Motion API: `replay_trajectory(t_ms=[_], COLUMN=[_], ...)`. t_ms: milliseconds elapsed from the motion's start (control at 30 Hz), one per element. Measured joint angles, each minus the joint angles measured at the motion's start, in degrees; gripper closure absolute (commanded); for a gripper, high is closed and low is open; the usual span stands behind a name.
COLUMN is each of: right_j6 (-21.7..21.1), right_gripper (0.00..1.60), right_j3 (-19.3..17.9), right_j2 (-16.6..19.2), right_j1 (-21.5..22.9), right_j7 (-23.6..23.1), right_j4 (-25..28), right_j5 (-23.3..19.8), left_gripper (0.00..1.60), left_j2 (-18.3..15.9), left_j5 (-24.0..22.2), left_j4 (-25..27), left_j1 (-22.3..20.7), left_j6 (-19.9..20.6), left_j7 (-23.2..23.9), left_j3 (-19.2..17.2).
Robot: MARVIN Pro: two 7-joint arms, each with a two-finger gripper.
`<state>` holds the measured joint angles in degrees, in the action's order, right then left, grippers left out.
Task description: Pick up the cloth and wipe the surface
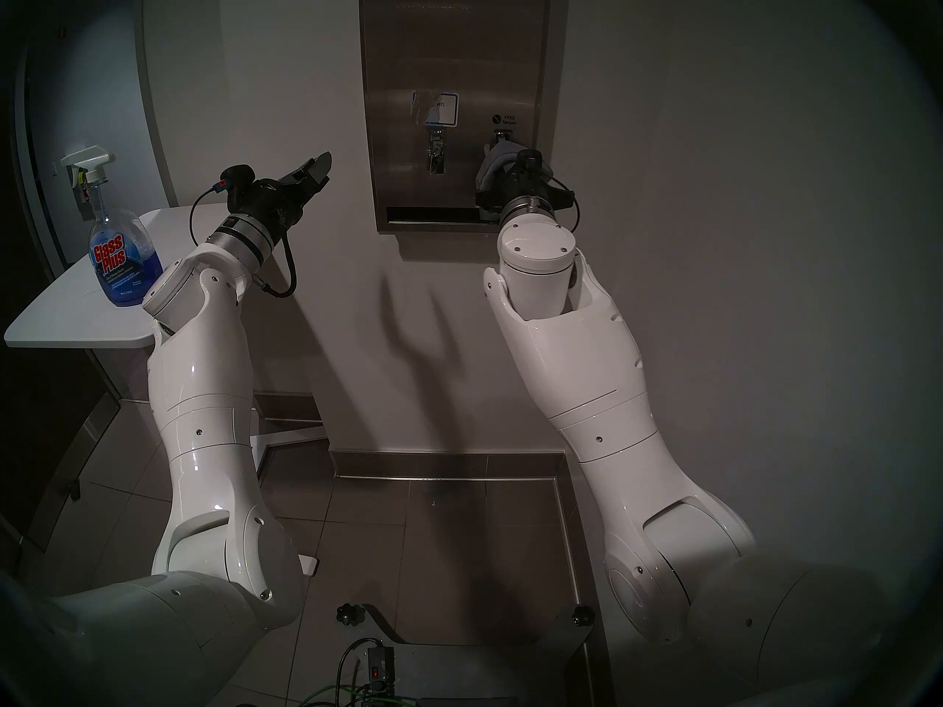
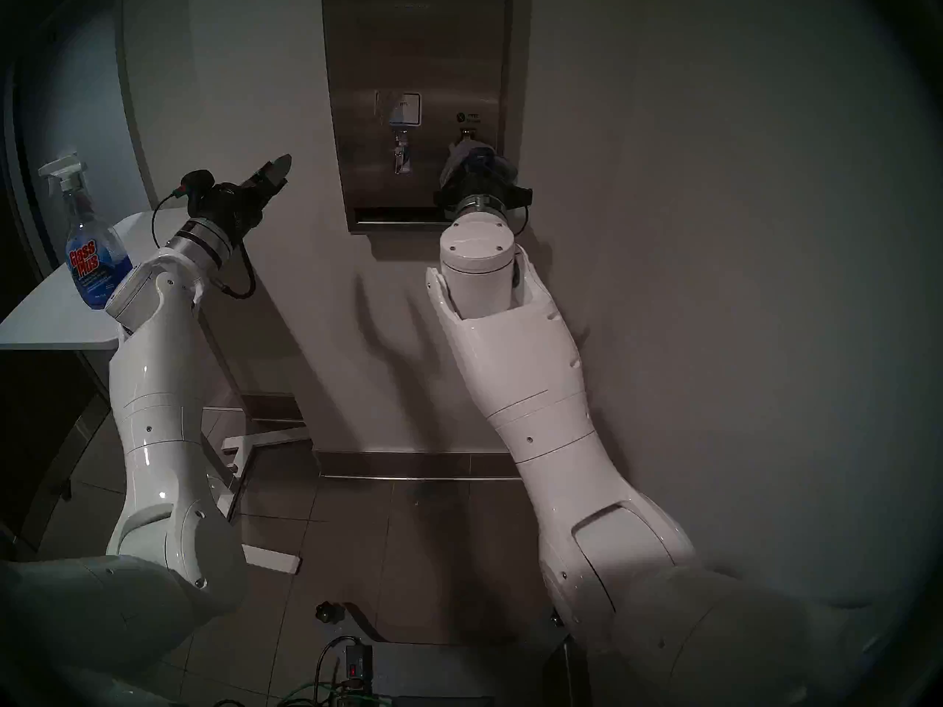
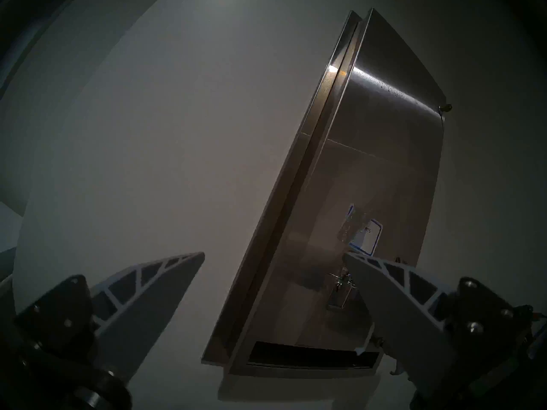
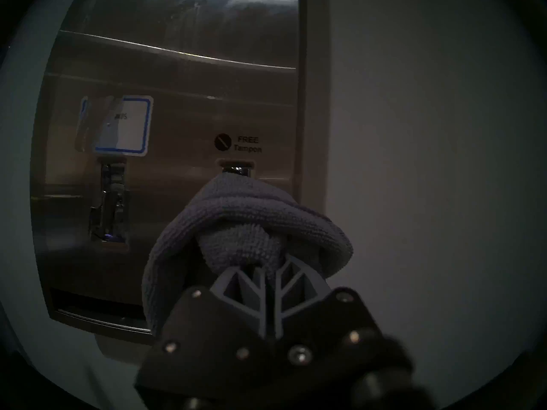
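Clamped tight on my right gripper (image 4: pixel 270 277) is the grey terry cloth (image 4: pixel 233 223), its two ribbed fingers pressed together with the thick, looped fabric bunched and folded over their tips. From the right wrist view I see the cloth's top edge up against the right-hand lever (image 4: pixel 236 170) of the brushed stainless-steel dispenser panel (image 4: pixel 183 84), just below the printed "FREE Tampon" mark (image 4: pixel 247 144); the cloth hides the rest of that lever. Whether the fabric actually presses on the steel I cannot tell.

To its side, the other lever (image 4: pixel 111 199) is shiny and uncovered, under a blue-bordered label (image 4: pixel 124 125) whose near half looks taped over or torn. A dark slot (image 1: pixel 433 214) runs along the panel's bottom edge.

My left gripper (image 3: pixel 273 257) hangs in the air well apart from the panel, fingers spread wide with nothing between them. Beside the left arm, a Glass Plus spray bottle (image 1: pixel 120 247) of blue liquid stands on a white table (image 1: pixel 56 318). Plain pale wall (image 1: pixel 714 180) surrounds the panel.
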<state>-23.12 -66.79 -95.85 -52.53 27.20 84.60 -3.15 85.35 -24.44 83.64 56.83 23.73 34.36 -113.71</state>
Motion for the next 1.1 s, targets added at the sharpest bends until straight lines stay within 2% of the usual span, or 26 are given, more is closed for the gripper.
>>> replay_trajectory(t_ms=[500,833,1100], right_j6=[4.7,6.5,7.1], right_gripper=[1.60,1.60,1.60], right_j3=[1.8,2.5,3.5], right_j2=[-2.7,-3.3,-3.2], right_j1=[4.0,6.3,6.6], right_j7=[2.5,4.0,5.0], right_j4=[-6.3,-12.5,-14.6], right_j5=[0.9,1.8,2.7], left_gripper=[0.00,0.00,0.00], left_j2=[0.1,0.2,0.0], left_j5=[0.0,0.1,0.2], left_j4=[-0.1,0.0,-0.4], left_j1=[0.1,0.2,0.1], left_j6=[-0.7,-1.1,-1.4], left_j7=[0.2,0.2,0.1], left_j3=[-0.4,-0.4,-0.1])
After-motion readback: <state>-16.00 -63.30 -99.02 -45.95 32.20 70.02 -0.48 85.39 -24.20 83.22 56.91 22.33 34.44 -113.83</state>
